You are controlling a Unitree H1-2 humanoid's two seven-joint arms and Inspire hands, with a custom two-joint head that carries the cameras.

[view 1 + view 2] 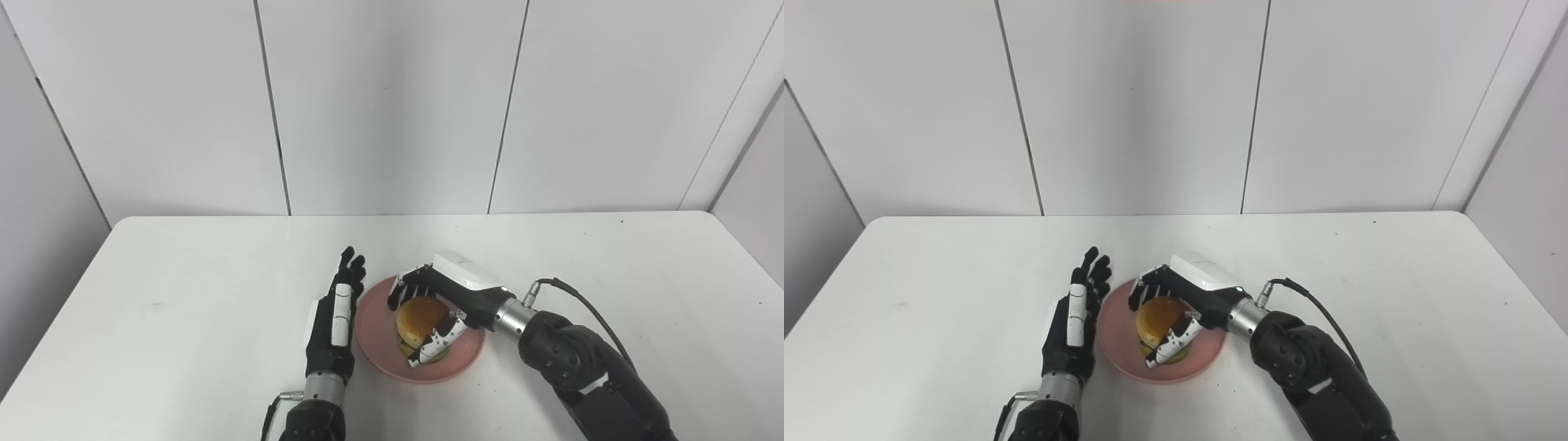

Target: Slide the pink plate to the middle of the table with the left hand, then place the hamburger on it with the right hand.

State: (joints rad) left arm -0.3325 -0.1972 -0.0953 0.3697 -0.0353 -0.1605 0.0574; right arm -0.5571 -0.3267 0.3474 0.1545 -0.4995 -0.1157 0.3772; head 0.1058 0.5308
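- Left eye view shows a round pink plastic plate (pixel 380 343) lying flat on the white rectangular table (pixel 184 294), near the table's middle from front to back and about midway between its left and right sides.
- On the plate sits a toy hamburger with a glossy orange-brown bun (pixel 421 318), a strip of green and dark filling showing at its base.
- The right hand (pixel 438 306), black with white plates, is wrapped around the hamburger: fingers (pixel 404 291) curl over the far side of the bun, the thumb (pixel 436 344) presses the near side.
- Whether the hamburger's base touches the plate cannot be told.
- The left hand (pixel 335 321) stands just beside the plate's left rim, palm facing the plate, fingers straight and spread, holding nothing; contact with the rim cannot be told.
- A black cable (pixel 588 306) loops from the right wrist, to the right of the plate.
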